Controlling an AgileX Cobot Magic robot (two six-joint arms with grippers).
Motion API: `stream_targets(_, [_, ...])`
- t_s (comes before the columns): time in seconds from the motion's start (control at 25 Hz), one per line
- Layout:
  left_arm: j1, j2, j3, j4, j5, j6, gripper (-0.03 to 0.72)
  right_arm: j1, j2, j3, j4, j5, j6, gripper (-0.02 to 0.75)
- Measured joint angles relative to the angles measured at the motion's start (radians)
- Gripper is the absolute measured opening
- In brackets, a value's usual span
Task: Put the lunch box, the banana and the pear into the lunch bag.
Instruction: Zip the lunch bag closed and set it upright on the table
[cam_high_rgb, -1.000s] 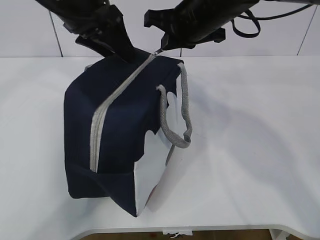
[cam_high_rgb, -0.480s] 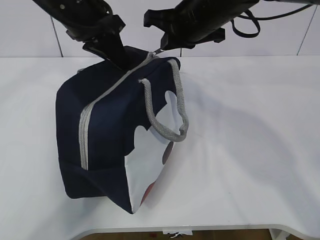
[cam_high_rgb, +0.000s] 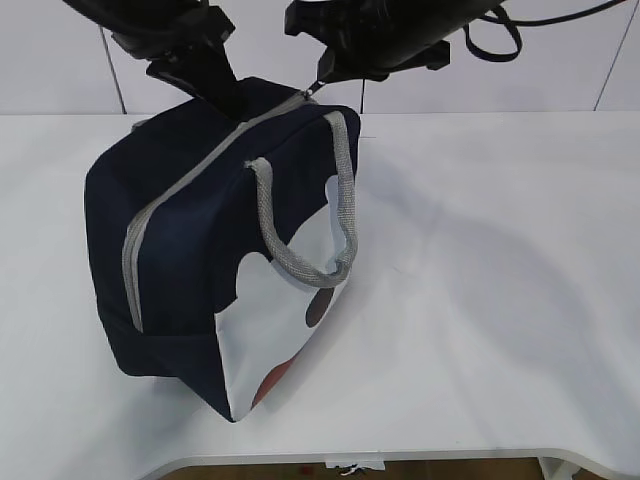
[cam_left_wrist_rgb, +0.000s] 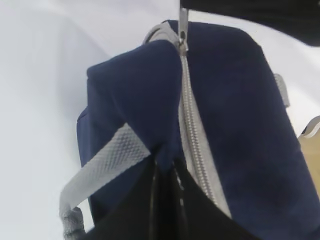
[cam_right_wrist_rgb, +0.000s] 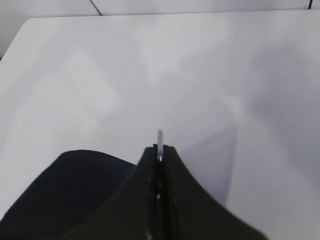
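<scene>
The navy lunch bag (cam_high_rgb: 190, 230) with its white lower panel stands tilted on the white table, its grey zipper (cam_high_rgb: 190, 180) closed along the top. My left gripper (cam_high_rgb: 222, 92) is shut on a fold of the bag's navy fabric (cam_left_wrist_rgb: 150, 100) at the far top, left of the zipper. My right gripper (cam_high_rgb: 322, 80) is shut on the metal zipper pull (cam_right_wrist_rgb: 160, 139) at the far end of the zipper; the pull also shows in the left wrist view (cam_left_wrist_rgb: 183, 27). The lunch box, banana and pear are out of view.
A grey webbing handle (cam_high_rgb: 335, 215) hangs over the bag's right side; the other handle (cam_left_wrist_rgb: 100, 167) lies on the left side. The table's front edge (cam_high_rgb: 400, 460) runs close under the bag. A black cable loop (cam_high_rgb: 490, 45) hangs at the right arm.
The bag has swung and shifted left on the table, turning its white panel more toward the camera. The left gripper has closed, the right kept its hold, and both rose slightly.
</scene>
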Motion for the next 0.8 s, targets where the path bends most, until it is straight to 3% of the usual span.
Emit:
stream_targets(0.24, [-0.01,-0.043,0.0,0.006,0.002,0.0,-0.001,-0.001,-0.007,-0.013,-0.032,0.002,0.0,0.001])
stream_targets(0.8, [-0.047,-0.118,0.0,-0.025,0.0,0.0,-0.002,-0.091,0.013,-0.014,-0.02,0.049,0.004,0.001])
